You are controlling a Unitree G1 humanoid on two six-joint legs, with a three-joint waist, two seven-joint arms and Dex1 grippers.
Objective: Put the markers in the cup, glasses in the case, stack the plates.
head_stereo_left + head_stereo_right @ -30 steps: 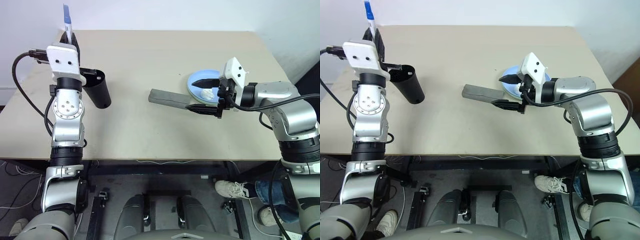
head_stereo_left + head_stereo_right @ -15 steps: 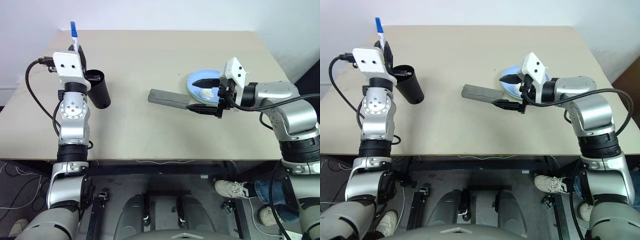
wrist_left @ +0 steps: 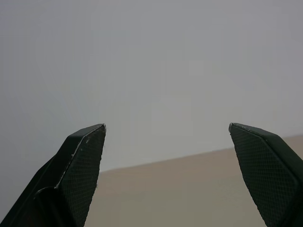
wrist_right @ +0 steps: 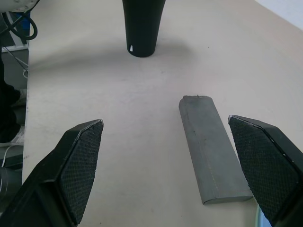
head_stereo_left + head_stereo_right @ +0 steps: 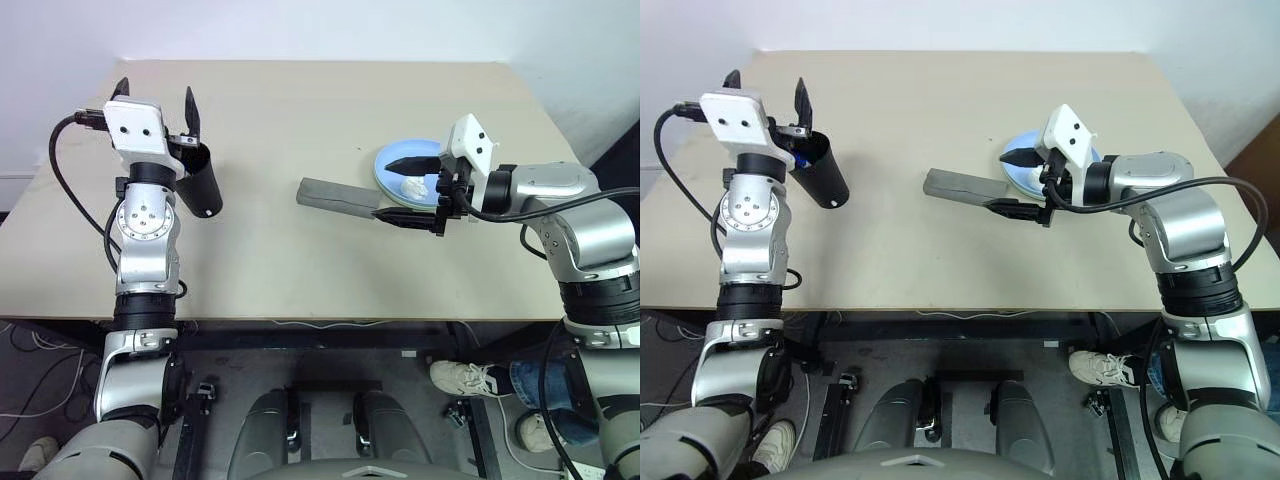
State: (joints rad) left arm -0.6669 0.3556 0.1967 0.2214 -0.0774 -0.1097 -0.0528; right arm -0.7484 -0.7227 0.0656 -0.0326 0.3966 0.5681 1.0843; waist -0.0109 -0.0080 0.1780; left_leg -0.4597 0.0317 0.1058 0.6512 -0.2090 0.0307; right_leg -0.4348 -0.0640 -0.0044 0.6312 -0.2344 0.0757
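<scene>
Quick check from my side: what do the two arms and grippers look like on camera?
Both arms are silver-grey metal with black joint bands. Each wrist carries a white camera block. The left gripper and right gripper each have two black pointed fingers with cross-hatched pads. Black cables loop off both arms.

Matt black plastic cup (image 5: 200, 182), dull grey plastic case (image 4: 213, 149), smooth beige table (image 5: 300, 120).

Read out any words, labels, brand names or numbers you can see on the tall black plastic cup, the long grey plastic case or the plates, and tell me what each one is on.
There is no readable text on any of them.
The tall black tapered plastic cup: a tiny white mark near its base, too small to read.
The long grey plastic case: plain, no lettering.
The round light blue plate: plain, no print.
</scene>
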